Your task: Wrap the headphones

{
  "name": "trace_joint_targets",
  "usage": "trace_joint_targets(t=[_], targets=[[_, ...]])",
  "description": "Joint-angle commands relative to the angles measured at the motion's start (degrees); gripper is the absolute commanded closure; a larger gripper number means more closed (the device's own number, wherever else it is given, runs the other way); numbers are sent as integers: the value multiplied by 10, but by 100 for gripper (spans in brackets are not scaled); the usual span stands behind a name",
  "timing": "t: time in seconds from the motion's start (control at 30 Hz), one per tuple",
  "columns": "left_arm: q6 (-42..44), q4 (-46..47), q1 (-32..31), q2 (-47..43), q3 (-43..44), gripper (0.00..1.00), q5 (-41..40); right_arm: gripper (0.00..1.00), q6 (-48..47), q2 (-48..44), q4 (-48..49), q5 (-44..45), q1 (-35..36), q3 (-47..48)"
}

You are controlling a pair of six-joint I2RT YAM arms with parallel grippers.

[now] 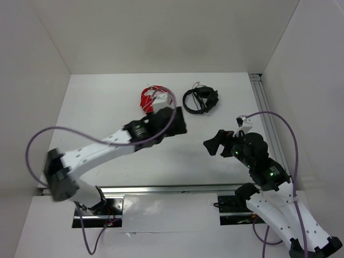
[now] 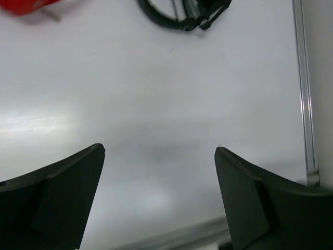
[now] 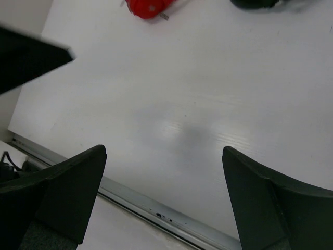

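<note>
On the white table (image 1: 107, 107), both arms hover; left gripper (image 2: 158, 172) and right gripper (image 3: 164, 177) gape wide, holding nothing; black headphones (image 1: 200, 100) lie coiled at the back beside red headphones (image 1: 149, 98); whether wrapping is finished or pending, I cannot tell.

Headphones (image 1: 200, 100) at table (image 1: 107, 102) rear, second set (image 1: 151, 98) just left (apart).

headphones: black round headphones (image 1: 200, 100)
other headphones: bright red folded headphones (image 1: 150, 97)
table: plain white flat table (image 1: 107, 107)
arm cables: purple thin cables (image 1: 80, 131)
gripper fingers: black (image 2: 57, 192)
</note>
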Motion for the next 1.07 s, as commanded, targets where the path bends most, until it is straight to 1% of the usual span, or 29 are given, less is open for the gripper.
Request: trace_joint_targets(t=[0.0, 0.03, 0.07, 0.1, 0.13, 0.2, 0.23, 0.27, 0.3, 0.33, 0.37, 0.43, 0.5, 0.57, 0.63, 0.7, 0.77, 0.83, 1.03], targets=[[-19, -101, 9, -204, -142, 0, -90, 0, 3, -21, -38, 9, 3, 105], [-19, -133, 2, -255, -197, 0, -90, 0, 4, -21, -76, 18, 3, 128], [-19, -156, 2, -305, -215, 0, -85, 0, 4, -21, -102, 31, 3, 181], [-19, -182, 2, -353, -229, 0, -75, 0, -3, -6, -129, 42, 3, 209], [-3, -202, 2, -442, -237, 0, -67, 0, -10, 1, -187, 57, -2, 236], [8, -261, 2, -518, -244, 0, -47, 0, -23, 1, -232, 46, -15, 297], [16, -284, 2, -572, -244, 0, -41, 0, -33, 1, -270, 39, -33, 315], [16, -311, 2, -593, -227, 0, -35, 0, -41, 1, -285, 30, -43, 330], [16, -361, 2, -611, -220, 0, -20, 0, -53, -4, -316, 15, -53, 358], [16, -377, 2, -627, -212, 0, -8, 0, -60, -12, -328, 15, -64, 371], [16, -387, 2, -663, -200, 0, 19, 0, -60, -21, -340, 15, -85, 394], [25, -402, 2, -717, -194, 0, 30, 0, -75, -29, -368, -4, -114, 410], [5, -443, 2, -740, -179, 0, 44, 0, -81, -37, -403, -12, -134, 432], [-16, -479, 2, -765, -173, 0, 51, 0, -81, -44, -423, -12, -134, 440], [-10, -496, 13, -786, -172, 0, 73, 0, -81, -52, -451, -12, -148, 440], [7, -502, 35, -809, -172, 0, 84, 0, -76, -83, -451, -12, -148, 417], [19, -521, 55, -809, -167, 0, 84, 0, -70, -89, -451, -17, -148, 394], [37, -521, 64, -809, -161, 0, 90, 0, -70, -97, -451, -25, -148, 363], [42, -521, 70, -816, -156, 0, 90, 0, -70, -91, -451, -25, -148, 364]])
